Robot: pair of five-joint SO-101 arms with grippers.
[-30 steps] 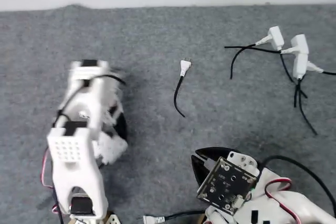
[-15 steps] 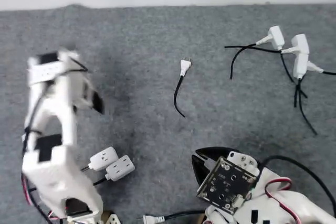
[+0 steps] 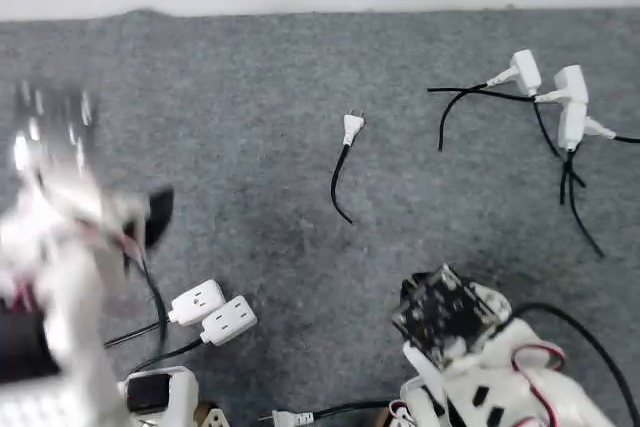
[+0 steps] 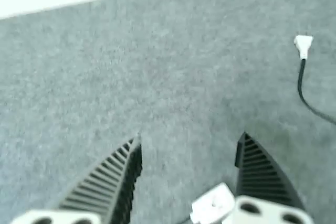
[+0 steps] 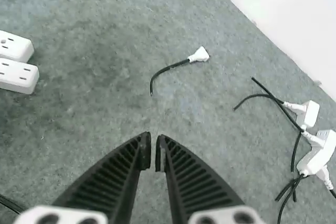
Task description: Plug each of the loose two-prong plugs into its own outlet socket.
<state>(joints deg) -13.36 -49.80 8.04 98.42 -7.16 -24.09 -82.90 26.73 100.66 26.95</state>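
A loose two-prong plug (image 3: 351,127) on a short black cord lies mid-table; it also appears as the plug (image 4: 303,44) and the plug (image 5: 199,54). Two white outlet sockets (image 3: 213,310) lie side by side at the front left, seen again as the sockets (image 5: 17,61). High above the table is my open left gripper (image 4: 189,145), which holds nothing. The left arm (image 3: 60,217) is blurred at the table's left edge. My right gripper (image 5: 153,148) is shut and empty above bare carpet, short of the plug. The right arm (image 3: 450,315) is at the front right.
Several white sockets with plugs in them (image 3: 555,92) and black cords lie at the far right, also seen as the plugged sockets (image 5: 315,135). Another plug on a cord (image 3: 285,417) lies at the front edge. Grey carpet (image 3: 300,67) covers the table.
The left arm has risen well up, away from the two sockets, which now lie uncovered on the carpet. The right arm's wrist has turned and shifted slightly right.
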